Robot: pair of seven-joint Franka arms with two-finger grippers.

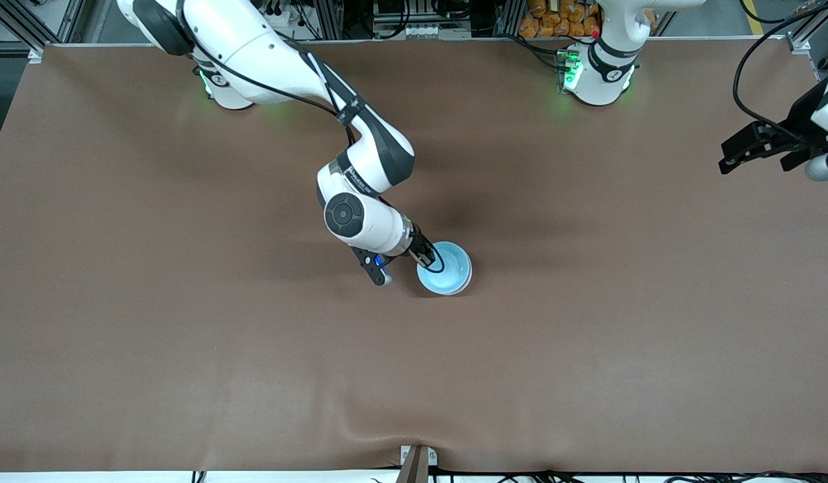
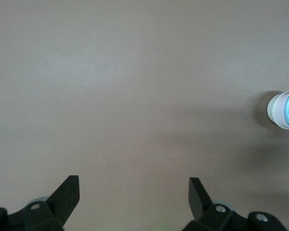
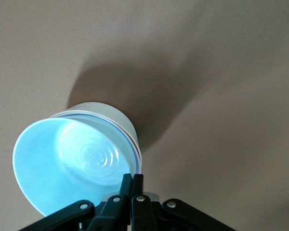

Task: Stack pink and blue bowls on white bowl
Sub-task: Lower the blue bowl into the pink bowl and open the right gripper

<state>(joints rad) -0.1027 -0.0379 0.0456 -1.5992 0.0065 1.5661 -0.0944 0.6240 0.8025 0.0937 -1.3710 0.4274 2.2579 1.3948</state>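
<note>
The blue bowl [image 1: 447, 270] sits near the middle of the table [image 1: 186, 335], nested as the top of a stack whose white bowl [image 3: 116, 117] shows as the outer wall with a thin pink rim line between, so the stacking looks all but done; its inside is glossy sky blue with moulded rings on the floor. At the bowl's nine o'clock in the front view, the right gripper [image 1: 426, 257] has its fingers pinched together on the blue rim, probably to seat it squarely. The left gripper [image 1: 755, 149] waits spread apart over the table's edge at three o'clock.
</note>
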